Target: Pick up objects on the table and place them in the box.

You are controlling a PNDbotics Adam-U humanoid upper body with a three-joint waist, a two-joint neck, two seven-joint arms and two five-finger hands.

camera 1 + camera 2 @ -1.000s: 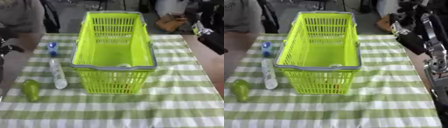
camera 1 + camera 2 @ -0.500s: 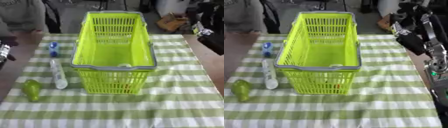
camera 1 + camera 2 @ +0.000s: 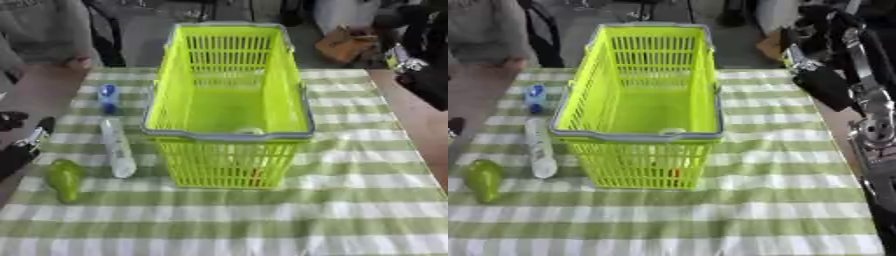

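At left edge, left hand [image 3: 17, 145] cut off (blurred).

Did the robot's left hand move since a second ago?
Yes. The left robot hand has moved down the view's left edge toward the green pear-shaped thing, away from the blue-capped bottle.

A cloth with green and white checks [image 3: 350, 210] is covering the table. Behind the far edge, a brown cardboard box [image 3: 346, 44] is sitting on the grey floor [image 3: 140, 45].
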